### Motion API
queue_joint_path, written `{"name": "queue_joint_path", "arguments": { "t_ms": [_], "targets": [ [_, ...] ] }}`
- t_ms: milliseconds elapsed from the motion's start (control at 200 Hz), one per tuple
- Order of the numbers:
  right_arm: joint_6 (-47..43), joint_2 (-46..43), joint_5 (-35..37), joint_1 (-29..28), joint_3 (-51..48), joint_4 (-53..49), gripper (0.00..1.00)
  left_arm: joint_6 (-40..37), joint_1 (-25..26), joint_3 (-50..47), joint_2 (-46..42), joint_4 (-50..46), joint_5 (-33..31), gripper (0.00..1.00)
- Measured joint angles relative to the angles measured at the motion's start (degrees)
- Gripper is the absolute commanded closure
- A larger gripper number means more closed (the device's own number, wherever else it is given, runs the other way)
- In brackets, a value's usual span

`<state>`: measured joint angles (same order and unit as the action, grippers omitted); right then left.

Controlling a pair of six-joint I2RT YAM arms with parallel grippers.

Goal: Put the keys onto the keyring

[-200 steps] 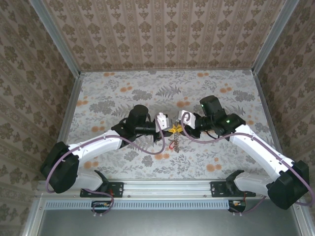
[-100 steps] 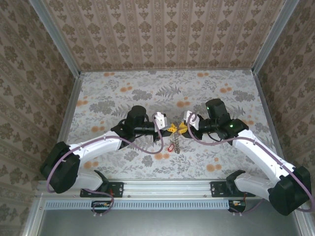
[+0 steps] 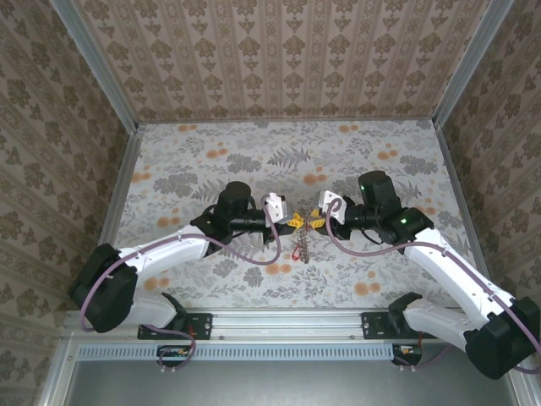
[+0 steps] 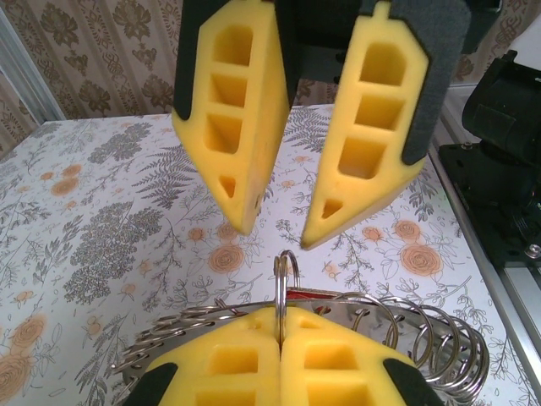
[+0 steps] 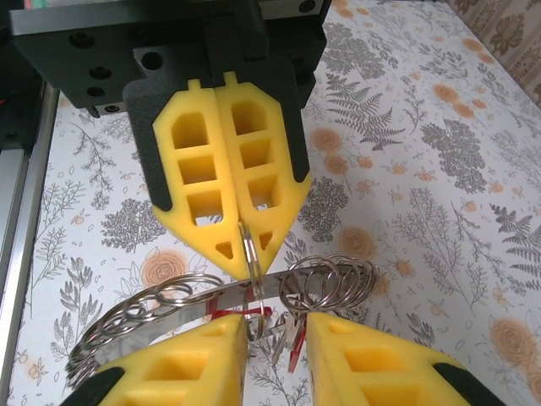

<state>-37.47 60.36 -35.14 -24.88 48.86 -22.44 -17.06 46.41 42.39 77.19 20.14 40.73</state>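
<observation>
The keyring (image 5: 211,298) is a curved metal band strung with many small split rings, hanging above the table between the two grippers. My left gripper (image 4: 281,317) is shut on one upright split ring (image 4: 286,275) of it, and the same grip appears from the front in the right wrist view (image 5: 243,247). My right gripper (image 5: 275,338) is open, its yellow fingers (image 5: 182,372) either side of that ring and the dangling keys (image 5: 292,342) with red tags. In the top view the left gripper (image 3: 292,222) and right gripper (image 3: 315,222) nearly meet, with the keys (image 3: 300,246) hanging below.
The floral tabletop (image 3: 211,161) lies beneath, ringed by patterned walls (image 3: 287,59). A metal rail (image 3: 287,323) runs along the near edge between the arm bases. More split rings (image 4: 448,351) bunch at the band's ends.
The right arm has drawn back to the right, widening the gap between the wrists. The dangling keys have swung slightly. The left arm has held still.
</observation>
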Motion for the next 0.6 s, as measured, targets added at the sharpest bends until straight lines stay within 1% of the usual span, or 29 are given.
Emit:
{"name": "queue_joint_path", "arguments": {
  "t_ms": [105,265,400,600],
  "targets": [
    [0.46,1.86,-0.81,0.00,-0.07,0.63,0.81,-0.02,0.00,0.00,0.00,0.00,0.02,1.00],
    [1.77,3.06,-2.62,0.02,-0.52,1.75,0.94,0.07,-0.02,0.00,0.00,0.07,-0.04,1.00],
    [2.86,3.19,-4.15,0.61,-1.42,2.73,0.98,0.48,-0.33,0.00,0.00,0.02,-0.22,1.00],
    [7.45,4.22,-8.02,2.21,-2.58,5.14,1.00,0.81,-0.37,-0.02,0.04,0.04,-0.48,1.00]
  ]
}}
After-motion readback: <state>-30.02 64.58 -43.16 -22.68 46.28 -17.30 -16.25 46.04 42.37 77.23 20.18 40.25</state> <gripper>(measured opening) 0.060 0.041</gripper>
